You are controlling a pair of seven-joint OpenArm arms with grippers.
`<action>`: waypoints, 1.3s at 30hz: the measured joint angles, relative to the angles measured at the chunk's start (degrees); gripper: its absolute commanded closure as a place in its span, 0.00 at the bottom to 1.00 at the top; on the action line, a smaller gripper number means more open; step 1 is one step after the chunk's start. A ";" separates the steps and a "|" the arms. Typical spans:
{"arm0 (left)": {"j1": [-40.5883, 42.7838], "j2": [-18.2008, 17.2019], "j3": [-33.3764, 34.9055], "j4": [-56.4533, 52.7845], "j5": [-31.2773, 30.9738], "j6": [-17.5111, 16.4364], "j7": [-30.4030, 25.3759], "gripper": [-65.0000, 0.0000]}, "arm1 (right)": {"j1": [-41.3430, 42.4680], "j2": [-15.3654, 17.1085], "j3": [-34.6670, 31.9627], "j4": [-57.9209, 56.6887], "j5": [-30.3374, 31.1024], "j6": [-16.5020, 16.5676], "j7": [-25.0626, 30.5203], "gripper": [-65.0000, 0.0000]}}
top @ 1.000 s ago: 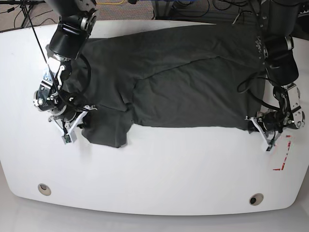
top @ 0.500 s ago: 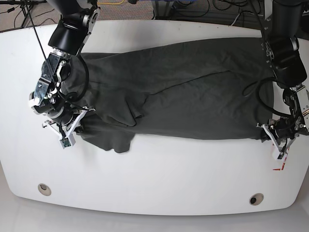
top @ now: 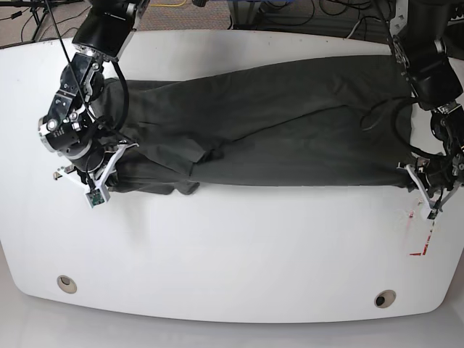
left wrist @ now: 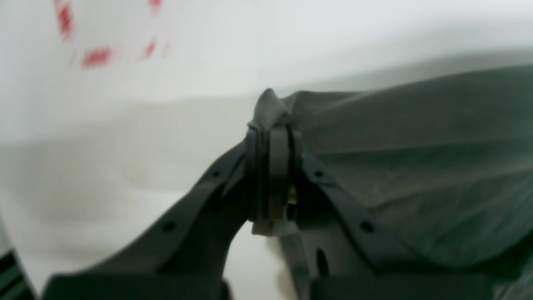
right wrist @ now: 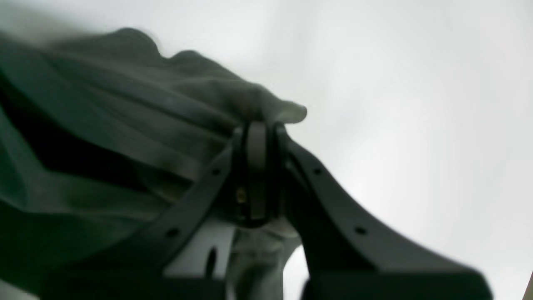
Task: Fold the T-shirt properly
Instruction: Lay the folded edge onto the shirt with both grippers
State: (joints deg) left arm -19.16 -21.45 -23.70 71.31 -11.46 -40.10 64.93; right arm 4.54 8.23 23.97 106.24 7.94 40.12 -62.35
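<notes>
- Left end effector (top: 419, 187) is clamped tight on a bunched corner of the T-shirt (top: 275, 134), out at about 3 o'clock on the worktop (top: 239, 261). The wrist view shows a little peak of fabric poking up past the closed tips.
- Right end effector (top: 112, 165) is doing the same over at 9 o'clock, clenched on a gathered wad of the dark cloth, with folds fanning away from the pinch in its wrist view.
- T-shirt is dark charcoal grey, stretched into a long band between the two grips and lying across the upper half of the white worktop, roughly from 9 to 3 o'clock.
- Near edge of the cloth runs pretty straight for most of its length; a bit sags lower toward the 8 o'clock end, just beside the right end effector.
- Some creases and an overlapping fold show left of centre in the base view.
- Red tape marks (top: 424, 243) sit on the worktop near 4 o'clock, just below the left end effector.
- Two round holes (top: 385, 299) in the worktop near the front edge, at about 5 and 7 o'clock.
</notes>
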 measured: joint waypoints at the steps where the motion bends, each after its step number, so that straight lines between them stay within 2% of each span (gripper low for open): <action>1: 0.68 0.00 -0.22 0.92 0.00 -0.02 0.61 0.98 | -0.66 0.00 -0.02 0.63 0.20 0.11 -0.11 1.00; 8: 6.69 0.28 -2.08 8.48 -0.44 -0.22 3.41 0.98 | -5.62 0.02 -0.02 4.87 0.22 0.17 -0.50 1.00; 18: 15.58 0.28 -4.44 17.68 -0.81 -0.20 6.75 0.97 | -11.74 -0.11 -0.07 5.20 0.87 0.24 -0.52 1.00; 27: 21.09 0.33 -4.37 19.39 -0.90 -0.04 7.69 0.97 | -14.53 -0.22 -0.07 5.20 0.85 0.22 -0.48 0.99; 33: 22.99 0.31 -4.33 19.41 -0.81 -0.02 7.72 0.97 | -14.97 -2.45 1.09 5.22 0.46 0.20 -0.26 0.99; 39: 24.63 0.35 -4.33 19.41 -0.85 -0.02 7.69 0.96 | -15.76 -2.51 1.92 5.20 0.39 0.22 -0.48 0.99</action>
State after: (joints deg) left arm 5.48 -21.10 -28.03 90.72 -12.32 -40.12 72.62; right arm -11.22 5.72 25.89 111.44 8.34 40.34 -62.83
